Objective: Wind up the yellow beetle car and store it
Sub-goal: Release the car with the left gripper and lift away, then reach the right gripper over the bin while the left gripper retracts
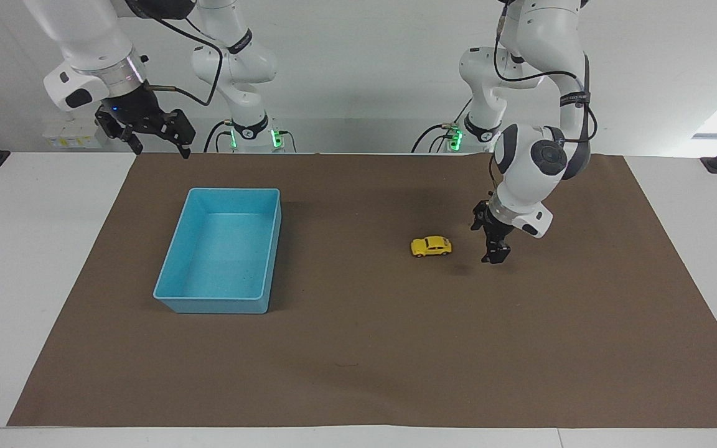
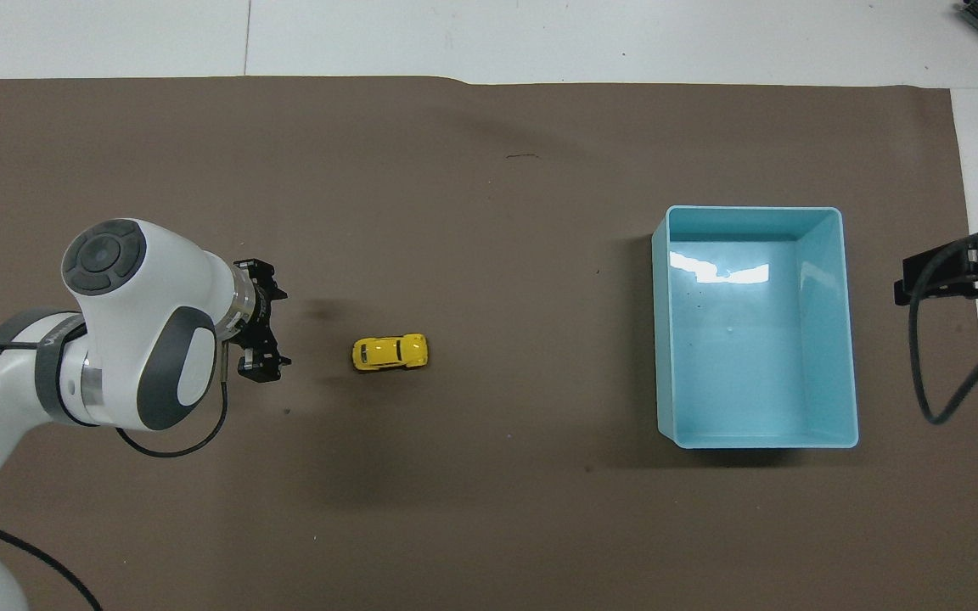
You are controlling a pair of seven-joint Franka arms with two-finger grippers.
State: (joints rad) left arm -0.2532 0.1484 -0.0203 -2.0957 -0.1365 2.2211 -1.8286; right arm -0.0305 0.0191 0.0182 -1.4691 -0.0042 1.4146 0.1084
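The yellow beetle car [image 1: 431, 246] stands on its wheels on the brown mat, free of both grippers; it also shows in the overhead view [image 2: 390, 352]. My left gripper [image 1: 488, 239] is open and empty, low over the mat beside the car, toward the left arm's end of the table; it also shows in the overhead view [image 2: 271, 322]. The blue bin [image 1: 209, 306] stands empty toward the right arm's end and shows in the overhead view too [image 2: 663, 339]. My right gripper [image 1: 160, 149] is open, waiting raised over the mat's edge beside the bin.
The brown mat [image 1: 358, 361] covers most of the white table. The right arm's gripper and its cable [image 2: 956, 276] hang over the mat's edge beside the bin.
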